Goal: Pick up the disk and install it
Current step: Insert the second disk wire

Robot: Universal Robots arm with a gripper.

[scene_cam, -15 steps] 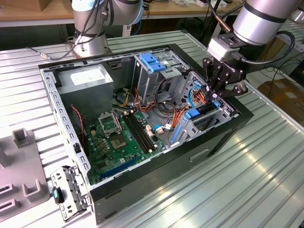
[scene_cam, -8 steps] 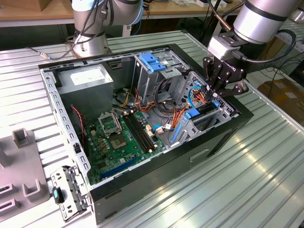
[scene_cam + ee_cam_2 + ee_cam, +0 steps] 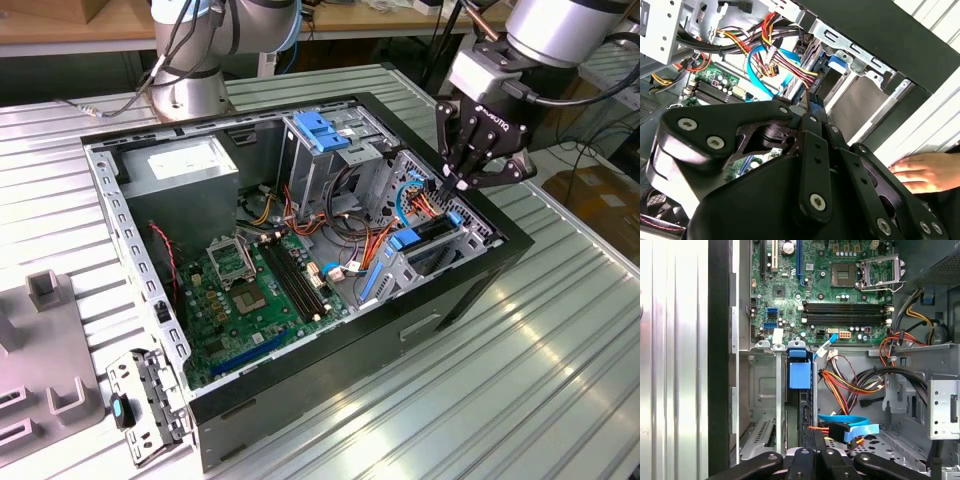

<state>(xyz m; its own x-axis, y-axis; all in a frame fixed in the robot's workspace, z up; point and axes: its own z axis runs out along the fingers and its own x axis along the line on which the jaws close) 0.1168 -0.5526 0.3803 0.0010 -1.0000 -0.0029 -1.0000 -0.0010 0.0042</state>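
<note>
The disk (image 3: 803,407) stands on edge in the drive bay of the open computer case (image 3: 470,290). Its blue carrier tab (image 3: 800,374) points toward the motherboard. In the exterior view the disk (image 3: 432,236) sits low in the bay at the case's right end. My gripper (image 3: 455,186) hangs just above that bay with its black fingers drawn together. In both wrist views the gripper (image 3: 815,447) (image 3: 812,106) is right over the disk's near end. Whether the fingertips touch the disk is hidden.
Red, orange and blue cables (image 3: 850,427) lie beside the bay. A grey drive cage with a blue handle (image 3: 322,135) and a power supply (image 3: 180,165) stand farther back. A person's hand (image 3: 920,171) rests on the ribbed table outside the case. A loose bracket (image 3: 140,400) leans at the case's front corner.
</note>
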